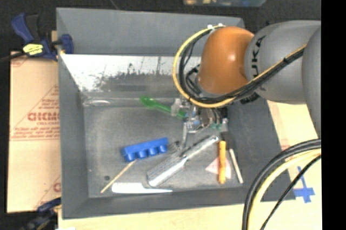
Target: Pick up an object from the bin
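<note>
grey bar (178,163): flat on floor, upper end right under gripper (195,125), rest running off near-left | gripper state: we cannot tell | green piece (157,104) just left, orange pen (221,161) just right, blue block (145,149) further left | progress: we judge nothing lifted; grasp and lift remain

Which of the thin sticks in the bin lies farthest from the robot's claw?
The thin wooden stick, slanting at lower left below the blue block. The orange stick and white stick lie side by side at lower right, closer to the gripper.
</note>
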